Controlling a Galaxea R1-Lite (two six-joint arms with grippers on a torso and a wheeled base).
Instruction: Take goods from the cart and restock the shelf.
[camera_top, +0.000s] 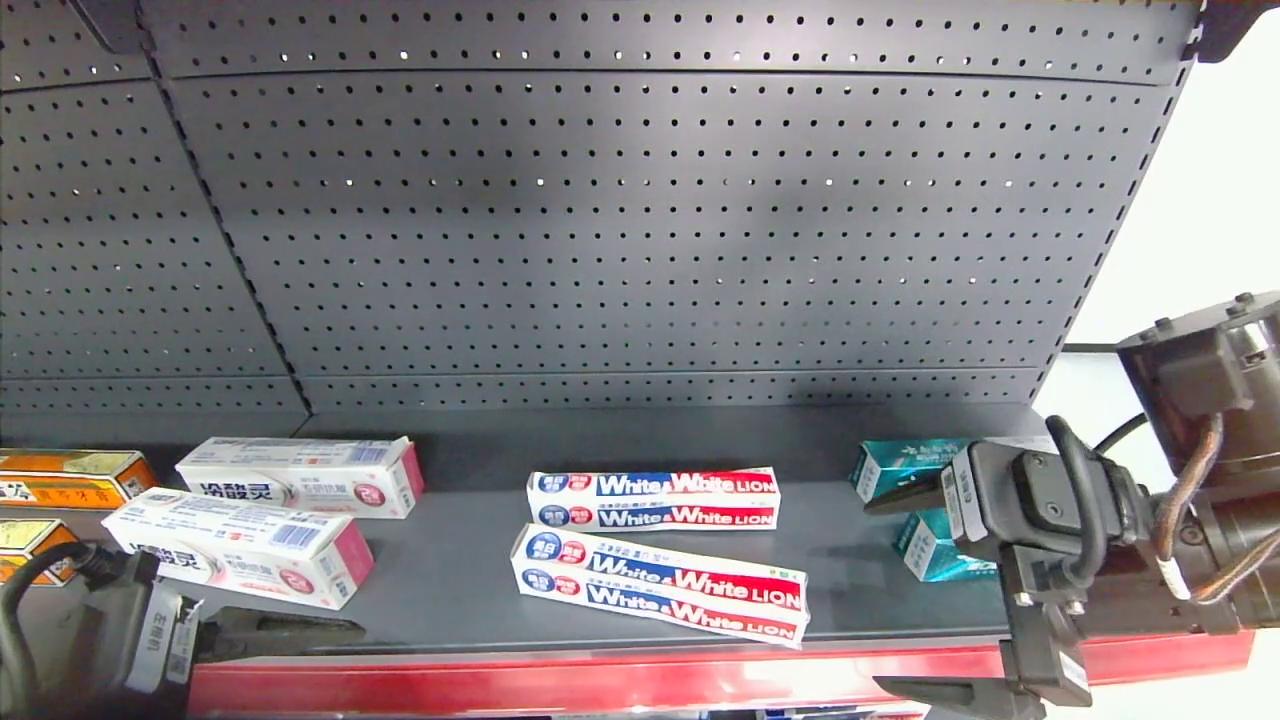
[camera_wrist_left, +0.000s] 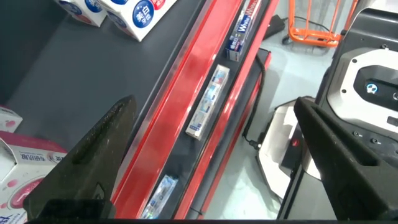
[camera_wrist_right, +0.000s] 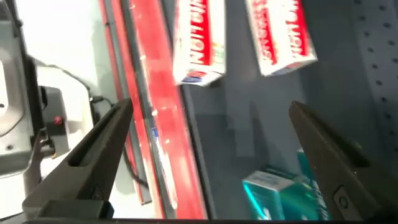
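Observation:
On the grey shelf board (camera_top: 460, 590), two white, blue and red toothpaste boxes (camera_top: 655, 498) (camera_top: 660, 583) lie in the middle. Two white-and-pink boxes (camera_top: 300, 475) (camera_top: 240, 547) lie to their left, and two teal boxes (camera_top: 905, 465) (camera_top: 935, 550) lie at the right end. My right gripper (camera_top: 875, 595) hangs open and empty at the shelf's front right, in front of the teal boxes (camera_wrist_right: 273, 196). My left gripper (camera_wrist_left: 211, 155) is open and empty over the red front edge (camera_wrist_left: 186, 81), beside a white-and-pink box (camera_wrist_left: 25, 168).
Orange boxes (camera_top: 70, 477) lie at the far left of the shelf. A perforated grey back panel (camera_top: 640, 250) rises behind the goods. More toothpaste boxes (camera_wrist_left: 208, 102) lie on a lower shelf. An orange metal frame (camera_wrist_left: 314, 25) stands on the floor.

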